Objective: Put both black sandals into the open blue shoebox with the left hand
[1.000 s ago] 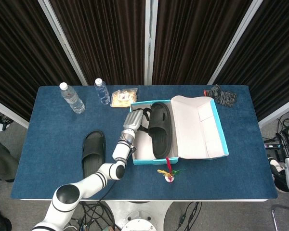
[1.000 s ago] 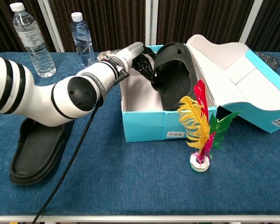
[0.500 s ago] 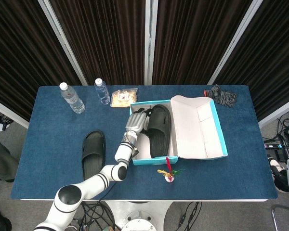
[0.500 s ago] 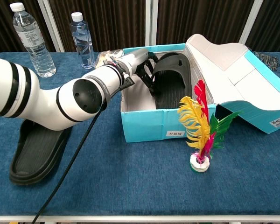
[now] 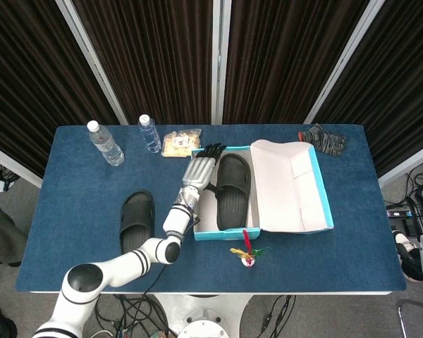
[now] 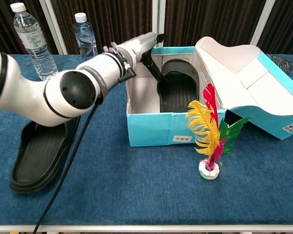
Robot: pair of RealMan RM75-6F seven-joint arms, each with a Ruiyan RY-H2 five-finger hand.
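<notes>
One black sandal [image 5: 233, 191] lies flat inside the open blue shoebox [image 5: 219, 236], along its right side; the chest view shows this sandal [image 6: 178, 88] behind the box's front wall [image 6: 156, 131]. The other black sandal [image 5: 136, 223] rests on the blue table to the left of the box, near the front in the chest view [image 6: 39, 151]. My left hand [image 5: 201, 166] hovers over the box's back left corner with fingers spread and nothing in it, just above the rim [image 6: 142, 45]. My right hand shows at the right edge of the head view.
Two water bottles [image 5: 104, 143] [image 5: 149, 134] and a snack bag [image 5: 180, 143] stand behind the box at back left. A feathered shuttlecock [image 6: 210, 139] stands right in front of the box. The box lid [image 5: 289, 184] lies open to the right; dark gloves [image 5: 323, 139] lie at back right.
The sandal, tilted on the box's back edge in my left hand, has dropped flat into the box. The hand has let go, opened and risen toward the box's back left corner.
</notes>
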